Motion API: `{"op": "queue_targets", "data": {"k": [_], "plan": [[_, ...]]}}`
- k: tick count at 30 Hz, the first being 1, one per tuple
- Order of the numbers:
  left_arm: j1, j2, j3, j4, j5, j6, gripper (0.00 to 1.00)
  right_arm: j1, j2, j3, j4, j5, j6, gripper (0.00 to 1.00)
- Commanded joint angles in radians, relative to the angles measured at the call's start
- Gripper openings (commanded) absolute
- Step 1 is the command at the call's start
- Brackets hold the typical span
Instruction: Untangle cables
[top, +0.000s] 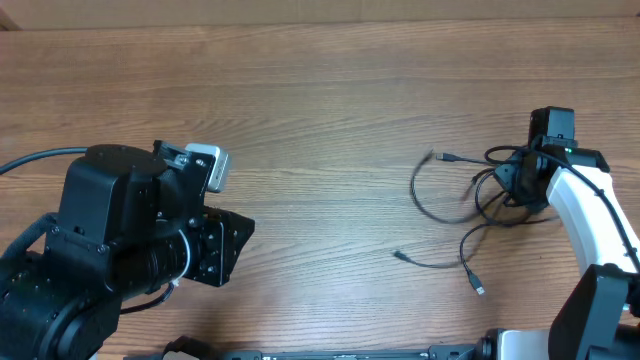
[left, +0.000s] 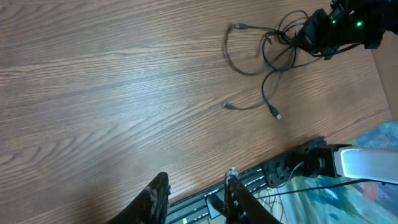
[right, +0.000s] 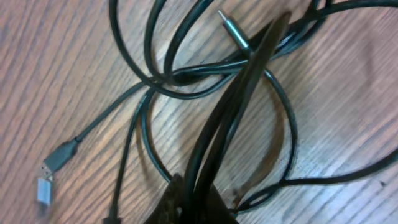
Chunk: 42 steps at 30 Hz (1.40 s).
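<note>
You see the right gripper (right: 268, 43) only as dark blur, cables (right: 186, 78) cut at top edge, crossings beneath it hidden.

The left arm (top: 130, 250) is matte black all over, built of blocky housings and a ribbed cylindrical joint. It has a small pale grey block (top: 210, 167) on its upper end and a thick black cable (top: 35, 158) running from it toward the table's left edge. The left gripper (left: 197, 180) has black fingers scuffed with pale wear. The right arm (top: 590, 215) has a smooth white shell between black joints, a square black housing (top: 552, 125) and small green lights (left: 359, 25). The right gripper (right: 273, 34) shows thin, dark fingers.
</note>
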Motion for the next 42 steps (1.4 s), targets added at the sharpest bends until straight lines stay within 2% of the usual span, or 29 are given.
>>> {"op": "queue_targets", "data": {"k": [1,6,8,15,20,26,30,37,42], "plan": [[-0.006,-0.007,-0.003,-0.005,-0.013,0.027,0.29,-0.003,0.003,-0.002,0.036,-0.14,-0.152,0.04],[-0.006,-0.006,-0.003,-0.004,-0.038,0.027,0.29,0.002,-0.01,0.031,0.055,-0.49,-0.369,0.04],[-0.006,-0.006,-0.003,-0.004,-0.056,0.027,0.28,0.018,-0.033,0.069,0.027,-0.567,-0.433,0.04],[-0.006,-0.006,-0.003,0.01,-0.061,0.016,0.3,0.141,-0.183,0.229,-0.107,-0.541,-0.454,0.04],[-0.006,0.005,-0.003,0.029,-0.058,0.014,0.51,0.261,-0.298,0.317,-0.208,-0.527,-0.45,0.04],[-0.006,0.054,-0.003,0.032,-0.037,0.015,0.55,0.373,-0.386,0.34,-0.293,-0.465,-0.459,0.04],[-0.006,0.11,-0.003,0.032,-0.024,0.015,0.62,0.442,-0.407,0.34,-0.343,-0.466,-0.473,0.04],[-0.006,0.222,-0.003,0.032,0.142,0.084,0.63,0.572,-0.408,0.34,-0.369,-0.465,-0.509,0.04],[-0.006,0.262,-0.003,0.04,0.154,0.086,0.65,0.63,-0.408,0.34,-0.369,-0.466,-0.567,0.04]]}}
